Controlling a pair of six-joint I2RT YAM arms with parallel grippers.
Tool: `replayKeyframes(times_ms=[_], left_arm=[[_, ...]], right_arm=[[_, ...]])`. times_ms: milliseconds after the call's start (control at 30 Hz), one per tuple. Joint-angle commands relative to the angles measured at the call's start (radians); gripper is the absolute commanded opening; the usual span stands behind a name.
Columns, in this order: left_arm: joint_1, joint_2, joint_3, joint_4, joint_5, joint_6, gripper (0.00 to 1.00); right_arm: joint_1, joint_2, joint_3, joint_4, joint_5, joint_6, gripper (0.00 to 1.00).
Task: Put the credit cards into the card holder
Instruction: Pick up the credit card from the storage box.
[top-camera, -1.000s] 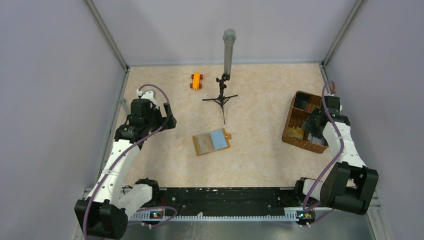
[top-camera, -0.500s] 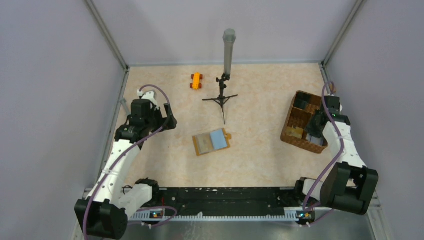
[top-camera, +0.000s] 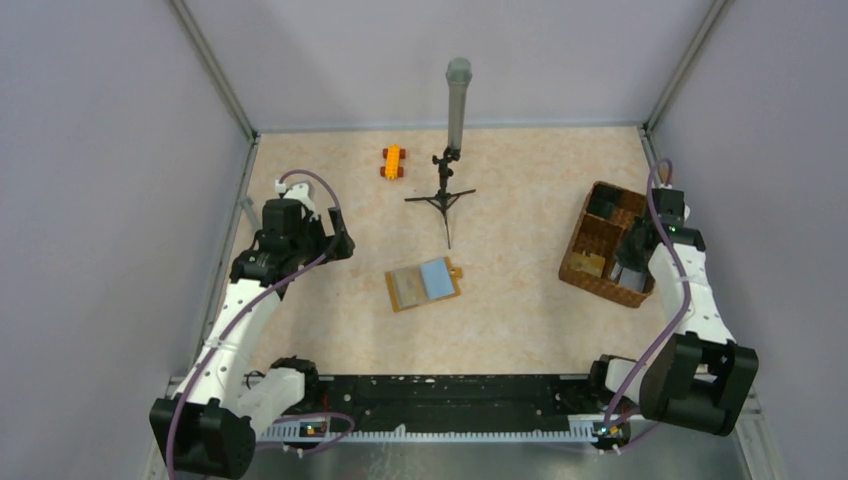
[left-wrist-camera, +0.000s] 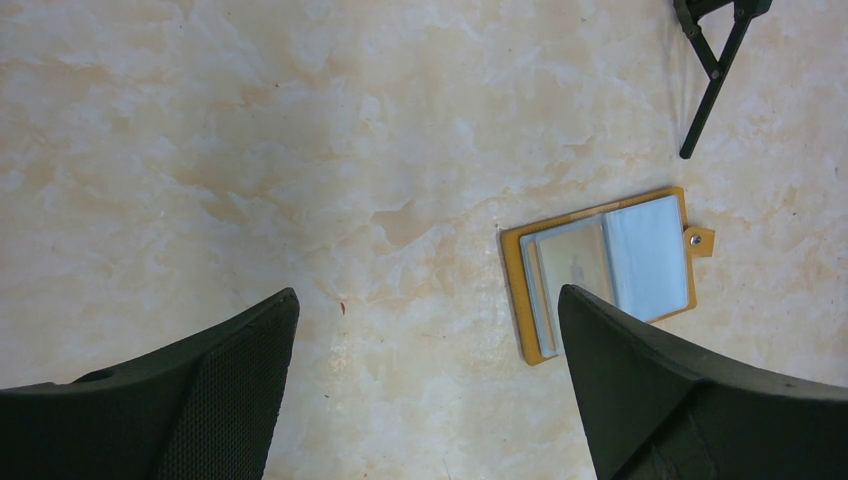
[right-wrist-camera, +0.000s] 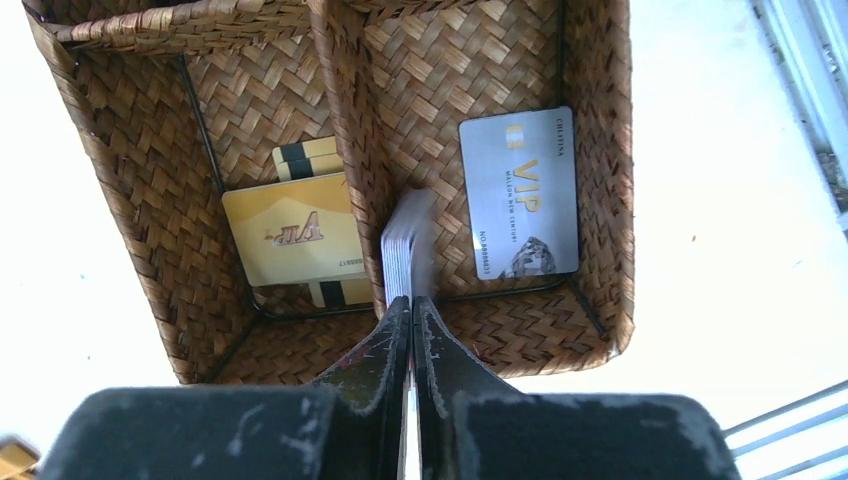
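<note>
Wicker basket (right-wrist-camera: 130, 180) walls likely force the edge-on pinch: your right end effector (right-wrist-camera: 411, 305) clamps one card (right-wrist-camera: 405, 240); your left end effector (left-wrist-camera: 428, 293) hangs spread wide, empty.

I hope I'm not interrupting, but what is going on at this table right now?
The right hand is down in the wicker basket, shut on what looks like a thin card seen edge-on by the divider. A silver VIP card lies flat in one compartment and gold cards in the next. The card holder lies open mid-table with a pale blue card on it. The left hand hangs open above the table, holding nothing.
</note>
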Motion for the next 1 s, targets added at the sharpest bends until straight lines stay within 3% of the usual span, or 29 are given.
replayKeyframes(times_ms=[0,333,500,700,800,967], left_arm=[[-0.004,-0.023,-0.004,0.035,0.01,0.01,0.99],[-0.007,-0.018,-0.007,0.038,0.03,0.008,0.99],[-0.007,-0.004,-0.006,0.035,0.032,0.009,0.99],[-0.007,0.012,-0.008,0.041,0.09,0.045,0.99],[-0.007,0.017,-0.004,0.046,0.15,0.053,0.99],[-0.012,0.009,-0.017,0.096,0.321,0.071,0.98]], right_arm=[[-0.007,-0.026,0.072,-0.024,0.038,-0.01,0.0],[-0.007,-0.03,0.198,-0.109,0.205,-0.006,0.0],[0.003,-0.077,0.289,-0.111,0.207,0.008,0.0],[0.213,-0.073,0.406,-0.138,0.211,0.014,0.0],[0.306,-0.058,0.414,-0.13,0.094,0.002,0.0],[0.394,-0.046,0.333,-0.013,-0.319,-0.052,0.0]])
